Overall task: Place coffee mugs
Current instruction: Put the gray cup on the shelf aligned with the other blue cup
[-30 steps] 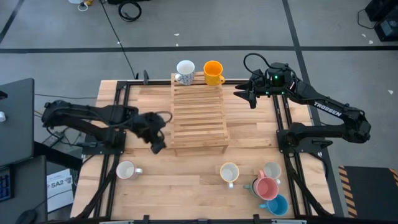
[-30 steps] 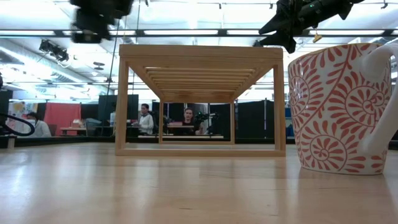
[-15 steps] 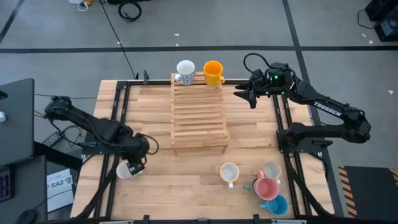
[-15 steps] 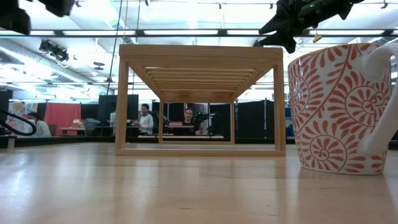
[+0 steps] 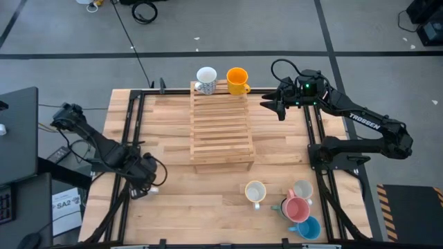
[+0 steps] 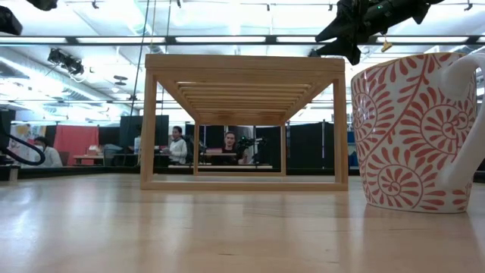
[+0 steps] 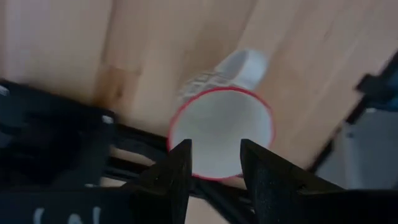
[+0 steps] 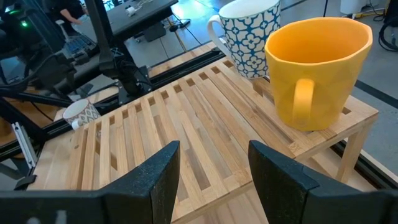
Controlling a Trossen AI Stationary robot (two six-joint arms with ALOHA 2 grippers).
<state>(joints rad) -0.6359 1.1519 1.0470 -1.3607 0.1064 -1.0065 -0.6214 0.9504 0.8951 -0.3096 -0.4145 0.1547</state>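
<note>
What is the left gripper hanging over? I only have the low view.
Observer: The left gripper is over a red-rimmed white mug at the table's front left.
Operator: Fingers?
Observer: Open, above the mug's mouth; no grip that I can see.
Operator: What's on the rack?
Observer: A blue-patterned mug and an orange mug stand at the far end of the wooden rack.
Operator: Right arm?
Observer: The right gripper hovers open beside that far end.

2 mugs (image 5: 237, 80) on rack; 5 upright on table.
</note>
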